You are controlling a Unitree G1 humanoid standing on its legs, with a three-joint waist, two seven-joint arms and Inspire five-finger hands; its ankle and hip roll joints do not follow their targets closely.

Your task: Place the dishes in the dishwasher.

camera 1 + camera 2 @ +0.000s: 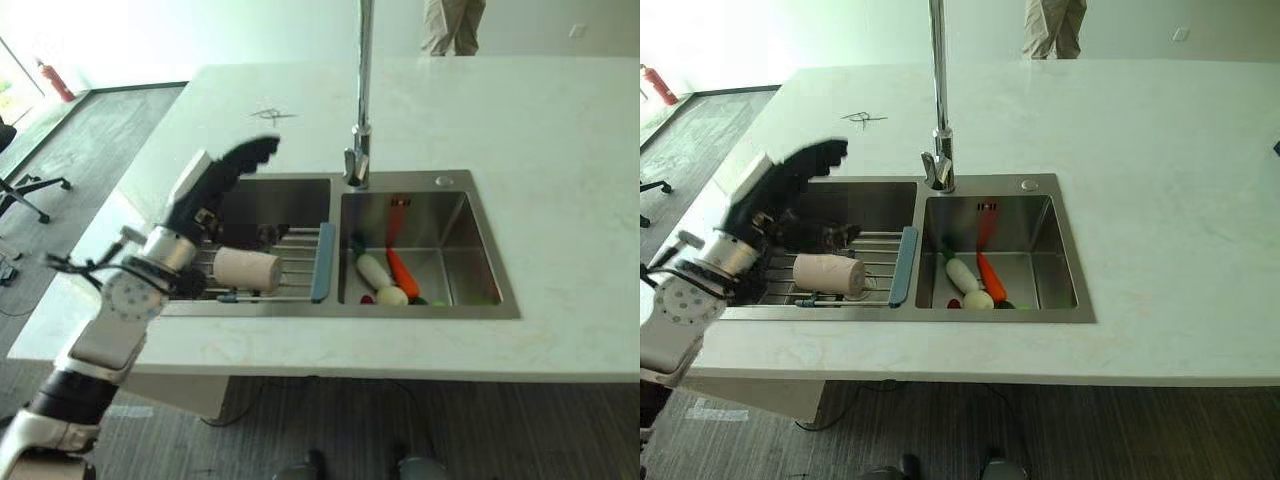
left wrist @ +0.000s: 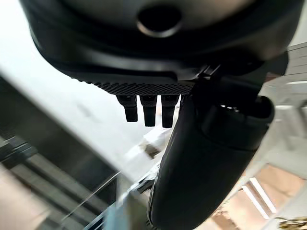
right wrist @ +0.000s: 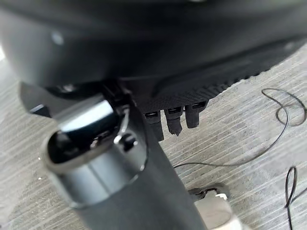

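Cup (image 1: 248,269), pale and lying on its side, rests on the wire rack (image 1: 290,262) across the left sink basin, held by neither hand. At its 10 o'clock the left hand (image 1: 222,176) hangs above the basin, fingers straight and spread wide, holding nothing. At the cup's 3 o'clock, past the rack's blue end bar, the right basin (image 1: 470,255) holds a carrot (image 1: 402,272) and a white vegetable (image 1: 375,270) side by side. The tap (image 1: 361,95) rises at 1 to 2 o'clock from the sink's steel rim. The right hand (image 3: 168,86) shows over grey floor, fingers relaxed and empty. A person's legs (image 1: 452,25) stand beyond the far edge.
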